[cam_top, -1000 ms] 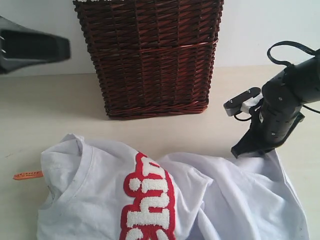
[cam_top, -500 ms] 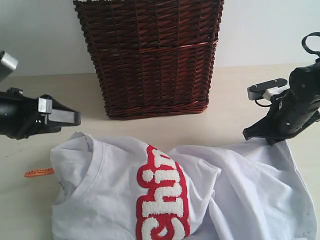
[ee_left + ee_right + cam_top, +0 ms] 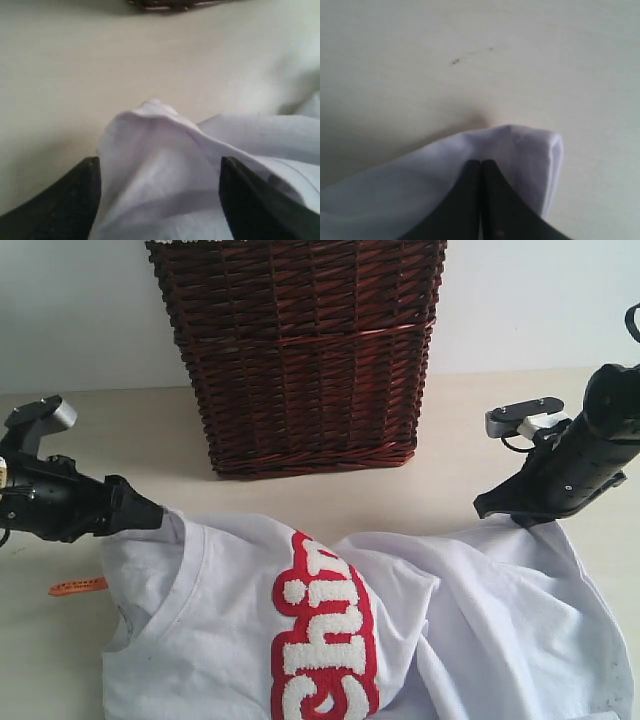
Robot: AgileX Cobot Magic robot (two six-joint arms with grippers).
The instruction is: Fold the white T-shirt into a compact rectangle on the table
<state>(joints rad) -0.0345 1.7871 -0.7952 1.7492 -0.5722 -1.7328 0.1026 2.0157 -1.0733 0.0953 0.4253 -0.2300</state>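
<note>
The left tool (image 3: pixel 150 517) sits at the middle left of the exterior view with its jaws spread wide. In the left wrist view they stand either side of a raised peak of cloth, one dark finger (image 3: pixel 75 195) to each side, with nothing pinched yet. The right tool (image 3: pixel 490 510), at the middle right, is fully closed, and its wrist view shows the tips nipping a folded edge of the white T-shirt (image 3: pixel 200 640). The shirt lies rumpled across the lower half of the frame on the cream bench (image 3: pixel 470 430). Its red-edged lettering (image 3: pixel 320 640) runs down the centre, and an orange tag (image 3: pixel 78 586) pokes out at lower left. A dark wicker basket (image 3: pixel 300 350) stands behind it at top centre, clear of the cloth. This looks like the spreading stage, with two edges being taken so the garment can be drawn flat before any fold. The next move probably calls for the left tool to close on that peak without pushing it away. Both tools would then pull apart evenly, keeping away from the basket.
</note>
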